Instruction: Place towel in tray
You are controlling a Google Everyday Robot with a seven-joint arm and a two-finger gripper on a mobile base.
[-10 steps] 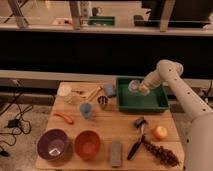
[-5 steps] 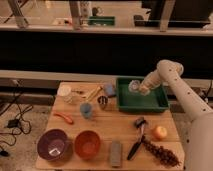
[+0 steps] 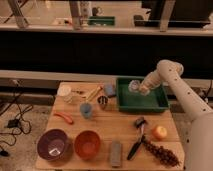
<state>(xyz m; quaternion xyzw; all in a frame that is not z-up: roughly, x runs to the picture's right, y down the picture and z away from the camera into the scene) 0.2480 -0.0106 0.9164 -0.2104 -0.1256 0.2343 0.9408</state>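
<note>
A green tray [image 3: 125,104] stands at the back right of the wooden table. My gripper [image 3: 138,89] reaches in from the right and hangs over the tray's back half. A pale grey towel [image 3: 133,86] is bunched at the gripper's tip, over the tray's inside. I cannot tell whether the towel rests on the tray floor or hangs just above it.
Left of the tray are a grey-blue block [image 3: 109,90], a metal cup [image 3: 103,102], a blue cup [image 3: 86,110] and a white cup [image 3: 65,93]. At the front stand a purple bowl [image 3: 52,145], an orange bowl [image 3: 87,144], a brush [image 3: 136,141], an orange fruit [image 3: 159,132] and grapes [image 3: 162,154].
</note>
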